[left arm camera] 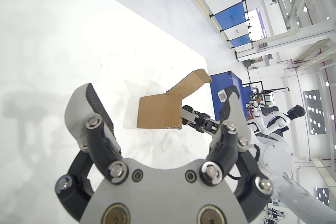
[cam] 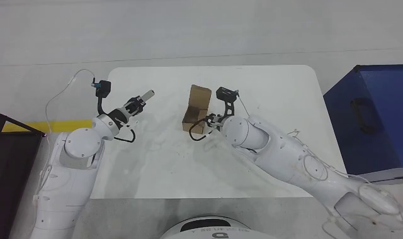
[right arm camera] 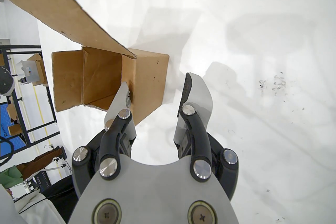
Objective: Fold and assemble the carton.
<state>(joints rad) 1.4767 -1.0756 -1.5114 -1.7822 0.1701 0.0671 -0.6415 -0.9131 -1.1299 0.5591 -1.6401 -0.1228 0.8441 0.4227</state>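
A small brown carton [cam: 196,110] stands upright in the middle of the white table [cam: 283,100], its open end facing up and one long flap [right arm camera: 52,7] sticking out. My right gripper [cam: 208,121] is open at that end. In the right wrist view, the right gripper [right arm camera: 157,82] straddles a side wall of the carton [right arm camera: 149,78]: one finger [right arm camera: 123,96] is inside against the wall, the other [right arm camera: 194,88] outside and apart from it. My left gripper [left arm camera: 160,91] is open and holds nothing, a short way from the closed side of the carton [left arm camera: 158,112]; it sits left of the carton [cam: 143,99].
A blue bin [cam: 365,119] stands off the table's right side. A dark frame [cam: 12,151] and a strip of yellow floor tape [cam: 63,124] lie to the left. Bare tabletop surrounds the carton on all sides.
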